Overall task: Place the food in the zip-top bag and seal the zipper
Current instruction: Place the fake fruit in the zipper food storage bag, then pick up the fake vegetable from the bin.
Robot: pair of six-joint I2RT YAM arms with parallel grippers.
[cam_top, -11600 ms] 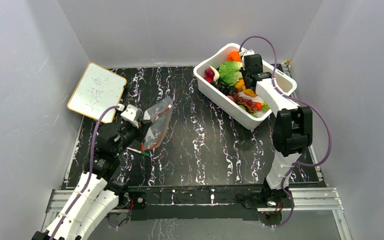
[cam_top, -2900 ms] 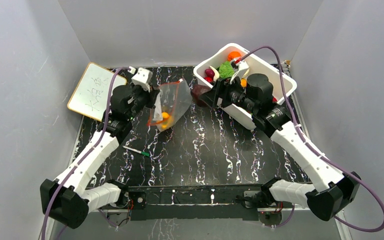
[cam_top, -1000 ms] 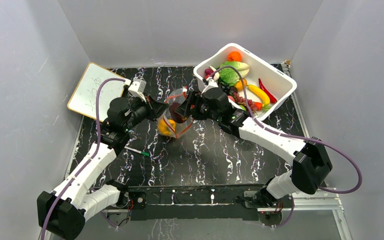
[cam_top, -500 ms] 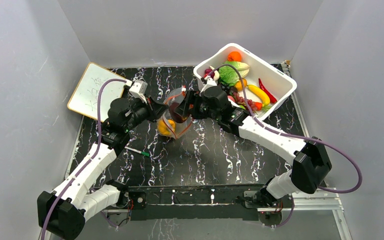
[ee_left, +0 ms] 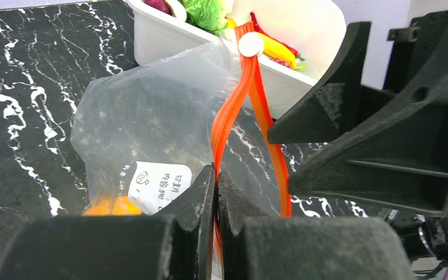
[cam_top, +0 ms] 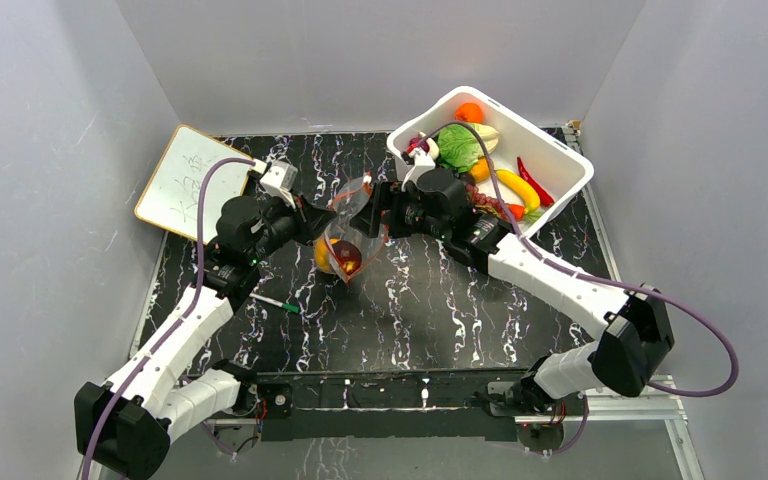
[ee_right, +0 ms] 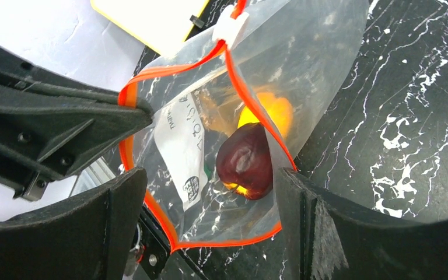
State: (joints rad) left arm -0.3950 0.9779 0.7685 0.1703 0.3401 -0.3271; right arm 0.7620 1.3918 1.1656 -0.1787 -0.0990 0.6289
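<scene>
**Top external view**
- Left gripper (cam_top: 318, 222): closed on the rim of the zip-top bag (cam_top: 358, 222), at the bag's left side.
- Zip-top bag: hung from the left gripper over the black marbled table (cam_top: 410, 300). Its mouth is turned toward the right gripper (cam_top: 378, 203). Whether its bottom rests on the table cannot be told.
- Right gripper: jaws spread wide at the mouth of the bag, nothing held.
- Food in bag: a dark red fruit (cam_top: 348, 256) lies low in the bag, against a yellow-orange piece (cam_top: 325, 254).
- White tub (cam_top: 520, 115): set at the far right, with more food pieces in it.
- Whiteboard (cam_top: 193, 182): laid at the far left.
- Pen (cam_top: 275, 301): laid on the table near the left arm.

**Left wrist view**
- Left gripper (ee_left: 216, 175): fingers pressed together, the zipper (ee_left: 233, 111) pinched between them.
- Zipper: its two orange strips are parted beyond the grip and joined at a white slider (ee_left: 247, 45).
- Right gripper's fingers (ee_left: 326, 111): seen just beside the zipper, on the picture's right.

**Right wrist view**
- Right gripper (ee_right: 210, 181): fingers held far apart, before the open loop of the zipper (ee_right: 151, 76).
- Dark red fruit (ee_right: 246, 160): inside the bag, past the zipper loop. It is seen between the two fingers, nearer the one on the picture's right. No contact with either is shown.
- Yellow-orange piece (ee_right: 268, 111): lodged behind the fruit.
- Left gripper's fingers (ee_right: 64, 122): clamped on the loop's left side.
</scene>
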